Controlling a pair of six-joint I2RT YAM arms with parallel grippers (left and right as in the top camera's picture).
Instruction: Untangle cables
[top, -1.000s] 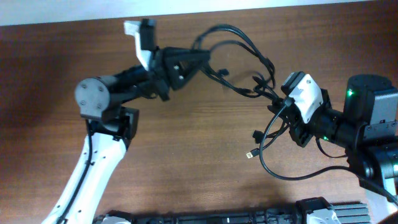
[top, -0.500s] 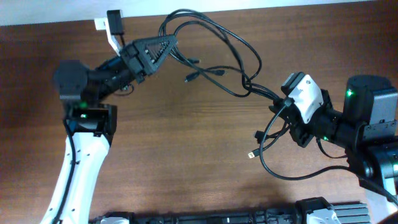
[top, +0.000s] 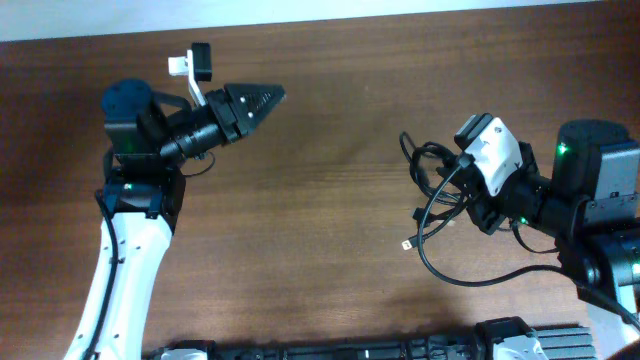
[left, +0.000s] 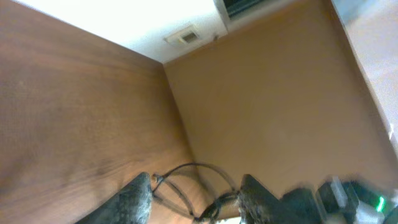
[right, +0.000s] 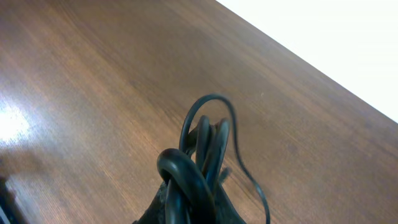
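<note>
The left gripper (top: 268, 96) has let go. A moment ago it was pulling the cables (top: 428, 158) out long between the two arms. Now its jaws stand apart with nothing in them, as the left wrist view shows. The cables have sprung back and sit far ahead of its tips, well apart from it.

The right gripper (top: 462, 172) is pinching the cables. They are all bunched up right at its tips in a tight clump. One big loop hangs out beside it in the air, and a small pale plug (top: 405, 244) hangs near that loop. In the right wrist view the clump (right: 199, 149) looks like thick loops stacked on each other, with one thin cord curling away.

So the pull does not seem to have worked — the cables look as knotted as ever, I think. The left gripper will likely need to reach back in, grab one loose end near the right gripper's tips and pull again.

There are no boxes, trays or bins here, so nothing is in one.
</note>
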